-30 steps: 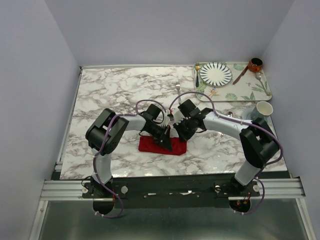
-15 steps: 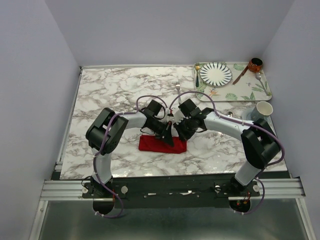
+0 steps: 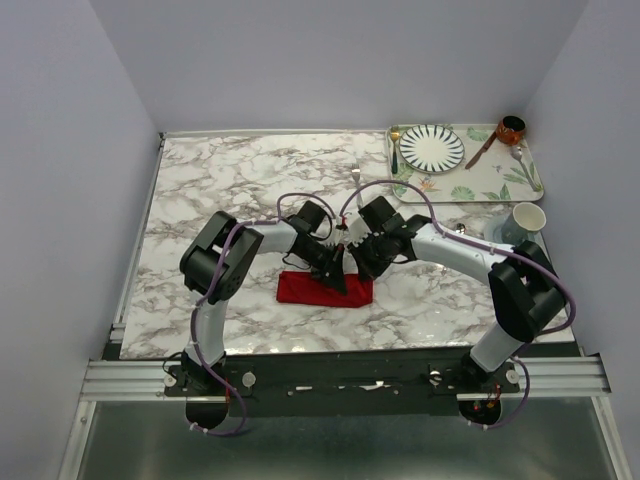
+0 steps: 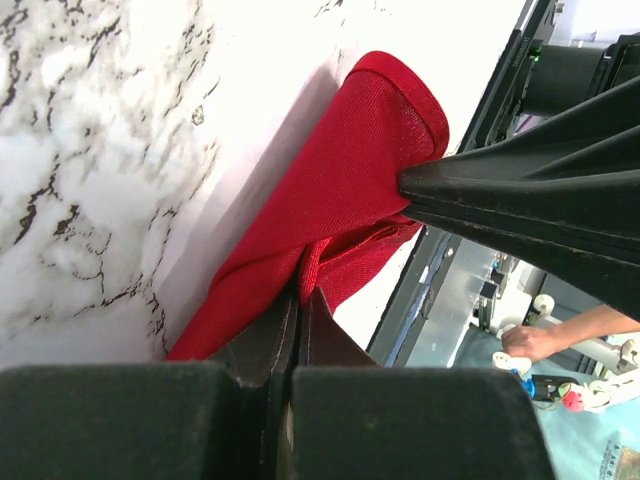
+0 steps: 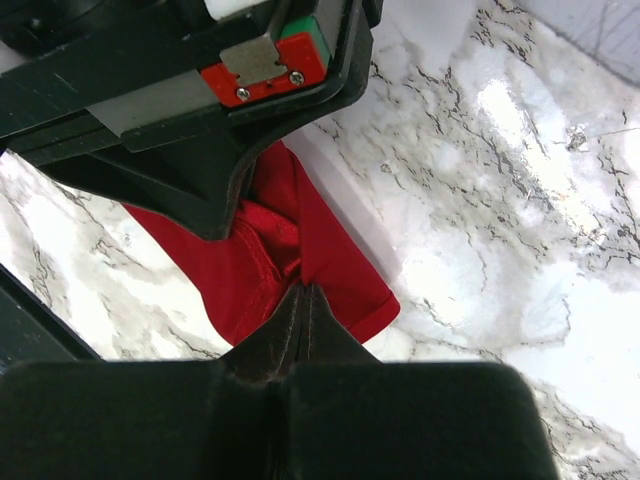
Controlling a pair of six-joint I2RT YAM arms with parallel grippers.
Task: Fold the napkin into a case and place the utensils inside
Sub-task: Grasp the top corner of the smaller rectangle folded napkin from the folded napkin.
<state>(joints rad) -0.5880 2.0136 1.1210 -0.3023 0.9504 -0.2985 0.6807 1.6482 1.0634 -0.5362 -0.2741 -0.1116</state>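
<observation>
The deep-red napkin lies folded into a short bundle on the marble near the front edge. Both grippers meet over its right end. My left gripper is shut on a raised fold of the napkin. My right gripper is shut on a fold of the napkin from the other side, and its tip nearly touches the left gripper's black fingers. A silver fork lies on the table behind the arms. A small silver spoon rests on the tray.
A flowered tray at the back right holds a striped plate, a gold spoon, a brown wooden utensil and a brown bowl. A white mug stands beside the right arm.
The left arm's elbow and wrist have shifted slightly right and away from the front edge. Both grippers have stayed shut on the napkin, which has barely moved.
</observation>
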